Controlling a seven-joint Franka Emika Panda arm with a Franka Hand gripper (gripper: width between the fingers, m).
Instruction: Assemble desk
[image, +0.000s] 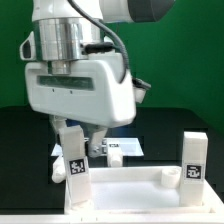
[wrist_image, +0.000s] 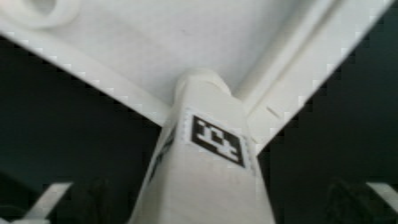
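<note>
The desk's white rimmed tabletop (image: 120, 188) lies at the front of the black table. One white square leg (image: 72, 160) with a tag sticker stands in its corner on the exterior view's left. A second tagged leg (image: 195, 160) stands in the corner on the right. My gripper (image: 82, 143) hangs over the left leg with one finger on each side of it. In the wrist view that leg (wrist_image: 210, 150) runs up between the fingers (wrist_image: 43, 203) to the tabletop (wrist_image: 160, 50). Dark gaps show on both sides, so the jaws are open around it.
The marker board (image: 128, 148) lies flat on the table behind the tabletop. A green wall stands at the back. The large white robot hand fills the upper middle of the exterior view.
</note>
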